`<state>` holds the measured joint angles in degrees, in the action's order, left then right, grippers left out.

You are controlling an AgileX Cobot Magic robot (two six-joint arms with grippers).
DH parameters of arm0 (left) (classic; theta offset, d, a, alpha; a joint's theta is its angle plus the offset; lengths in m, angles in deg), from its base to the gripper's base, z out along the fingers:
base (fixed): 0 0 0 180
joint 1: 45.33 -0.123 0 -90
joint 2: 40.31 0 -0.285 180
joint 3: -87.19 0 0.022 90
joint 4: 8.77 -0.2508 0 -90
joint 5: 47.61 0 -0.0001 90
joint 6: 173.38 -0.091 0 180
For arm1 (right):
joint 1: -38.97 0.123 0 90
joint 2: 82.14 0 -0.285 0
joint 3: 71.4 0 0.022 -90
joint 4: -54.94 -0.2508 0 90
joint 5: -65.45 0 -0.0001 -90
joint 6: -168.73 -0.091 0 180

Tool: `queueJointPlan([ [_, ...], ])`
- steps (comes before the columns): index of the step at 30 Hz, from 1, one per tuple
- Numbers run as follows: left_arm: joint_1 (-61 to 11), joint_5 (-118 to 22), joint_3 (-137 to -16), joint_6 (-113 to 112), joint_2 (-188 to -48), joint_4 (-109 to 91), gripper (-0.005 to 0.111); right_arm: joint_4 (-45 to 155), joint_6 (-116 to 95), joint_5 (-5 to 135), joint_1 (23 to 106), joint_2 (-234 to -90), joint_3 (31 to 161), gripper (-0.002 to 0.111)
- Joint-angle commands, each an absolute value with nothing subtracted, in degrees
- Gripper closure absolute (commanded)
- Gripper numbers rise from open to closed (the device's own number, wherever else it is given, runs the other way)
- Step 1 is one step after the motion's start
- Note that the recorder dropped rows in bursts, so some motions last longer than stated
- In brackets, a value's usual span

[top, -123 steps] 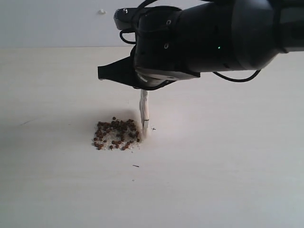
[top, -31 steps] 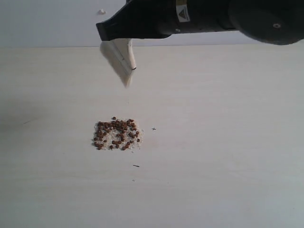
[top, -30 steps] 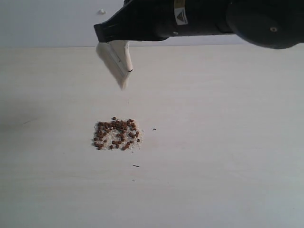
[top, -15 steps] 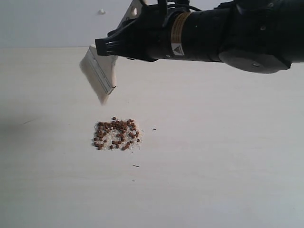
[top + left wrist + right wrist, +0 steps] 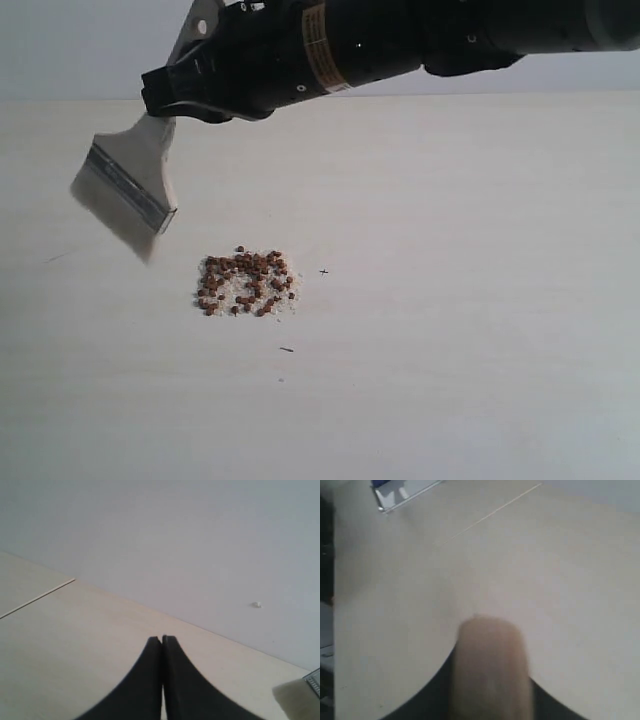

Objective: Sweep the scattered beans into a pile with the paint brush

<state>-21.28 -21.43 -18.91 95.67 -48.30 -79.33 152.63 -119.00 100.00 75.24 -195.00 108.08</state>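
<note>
The beans (image 5: pixel 247 283) lie in one compact reddish-brown patch with pale crumbs on the light table. The paint brush (image 5: pixel 128 192) hangs in the air to the left of the patch and slightly above it, tilted, its bristles pointing down-left and clear of the beans. My right gripper (image 5: pixel 172 97) reaches across from the right and is shut on the brush's wooden handle. In the right wrist view the brush (image 5: pixel 490 665) is a blurred tan shape between the dark jaws. My left gripper (image 5: pixel 162 639) is shut on nothing; the brush's bristles (image 5: pixel 295 700) show at that view's edge.
Two tiny dark specks (image 5: pixel 323 271) (image 5: pixel 286 349) lie right of and below the patch. The table meets a pale wall (image 5: pixel 60 50) at the back. A small white lump (image 5: pixel 256 604) sits on the wall. A blue and white object (image 5: pixel 395 492) shows at the top left of the right wrist view.
The right arm has swung the brush leftward and higher, from the patch's right edge to its left side, turning its flat face into view. The beans have not moved.
</note>
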Motion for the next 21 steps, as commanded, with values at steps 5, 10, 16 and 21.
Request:
queueJointPlan([
  [5,-21.4,-21.3,-18.8,95.4,-48.1,-79.2,0.107,154.9,-124.5,109.0,73.4,-200.6,112.4,0.108],
  [10,-21.4,-21.2,-18.8,95.3,-48.1,-79.2,0.107,154.9,-125.9,110.2,73.4,-202.3,112.6,0.108],
  [16,-21.4,-21.2,-18.8,95.3,-48.1,-79.5,0.107,154.9,-128.5,120.5,73.4,-206.3,117.6,0.108],
  [21,-21.4,-21.2,-18.8,95.3,-48.1,-79.5,0.107,154.9,-131.9,123.7,73.4,-210.1,122.2,0.108],
])
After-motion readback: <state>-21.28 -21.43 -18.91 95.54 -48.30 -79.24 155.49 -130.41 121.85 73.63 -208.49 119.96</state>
